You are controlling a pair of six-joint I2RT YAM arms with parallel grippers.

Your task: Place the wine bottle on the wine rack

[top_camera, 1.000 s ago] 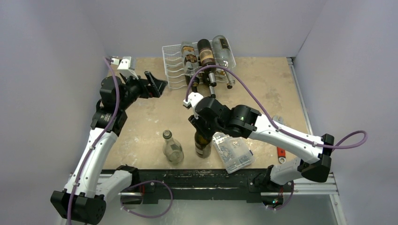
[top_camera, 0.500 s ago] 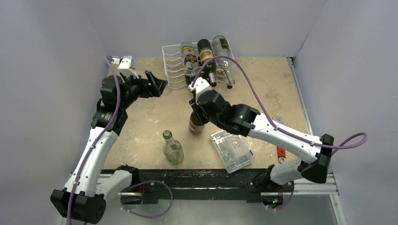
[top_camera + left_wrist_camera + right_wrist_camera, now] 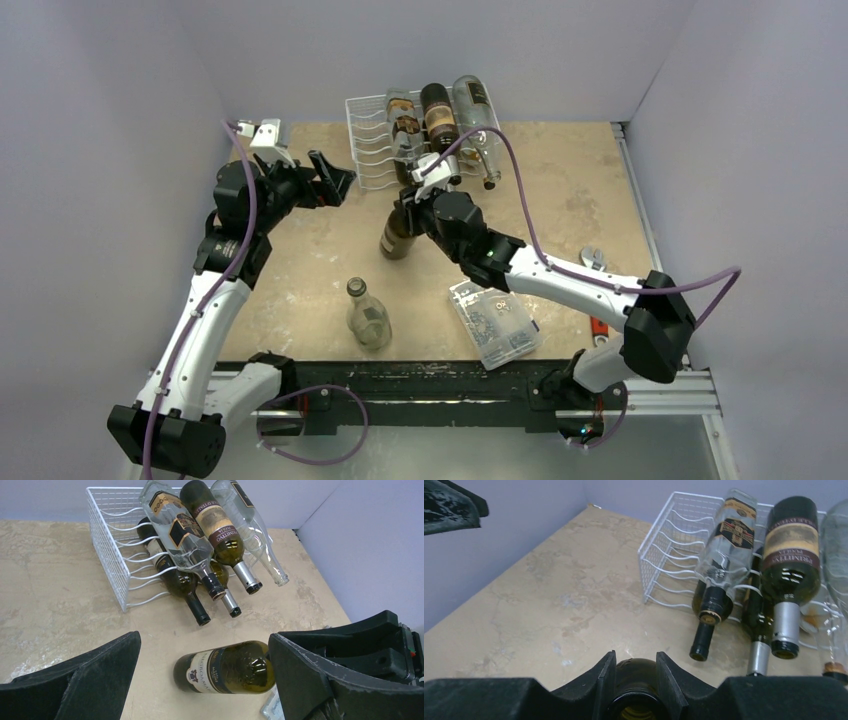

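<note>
Gripping the neck of the dark wine bottle (image 3: 396, 242), our right claw (image 3: 634, 672) is clenched tight just under the mouth. The bottle hangs tilted near the middle of the table (image 3: 300, 245), with the wine rack (image 3: 368, 140) close by at 12 o'clock. So we'd call it about halfway: picked up, not yet in a cradle, and the rack's left column looks free. Our left claw (image 3: 338, 178) gapes wide at 10 o'clock, holding nothing. We can't tell whether the base touches the table, and our right arm (image 3: 560, 278) hides the neck from above.
</note>
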